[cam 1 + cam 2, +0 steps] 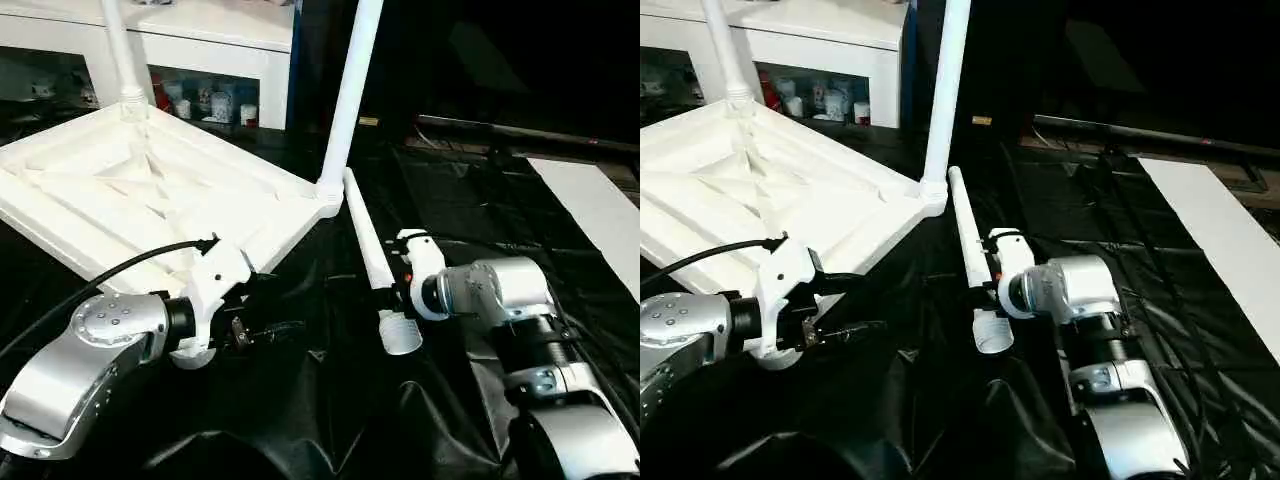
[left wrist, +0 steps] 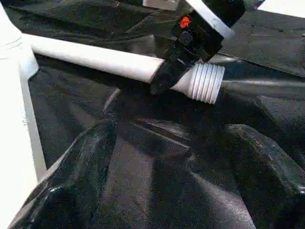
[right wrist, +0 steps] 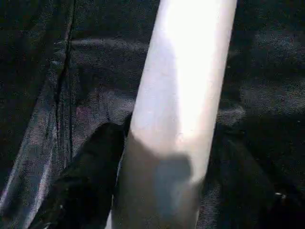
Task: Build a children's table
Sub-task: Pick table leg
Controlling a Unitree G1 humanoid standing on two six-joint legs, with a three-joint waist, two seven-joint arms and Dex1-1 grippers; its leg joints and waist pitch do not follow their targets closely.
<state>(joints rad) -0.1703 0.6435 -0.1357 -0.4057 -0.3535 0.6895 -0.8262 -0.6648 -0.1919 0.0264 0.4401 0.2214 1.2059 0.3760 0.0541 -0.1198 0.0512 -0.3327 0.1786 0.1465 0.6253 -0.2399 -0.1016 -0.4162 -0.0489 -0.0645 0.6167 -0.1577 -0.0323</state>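
The children's table top point(image 1: 150, 190) lies upside down, ribs up, on the left of the black cloth. Two white legs point(image 1: 352, 90) point(image 1: 120, 50) stand upright in its far corner sockets. A loose leg point(image 1: 368, 245) lies on the cloth beside the top's right corner, with its threaded end point(image 1: 400, 335) pointing toward me. My right gripper point(image 1: 395, 285) straddles this leg just behind the thread. Its fingers point(image 3: 86, 176) press the tube point(image 3: 181, 95) from both sides. My left gripper point(image 1: 268, 305) hovers open and holds nothing at the top's near edge, its fingers point(image 2: 76, 181) aimed at the loose leg point(image 2: 95, 59).
A white shelf unit point(image 1: 220, 30) with small items stands behind the table top. A white board point(image 1: 600, 210) lies at the right. Wrinkled black cloth point(image 1: 330, 400) covers the work surface between my arms. A dark bar point(image 1: 520, 130) runs along the back right.
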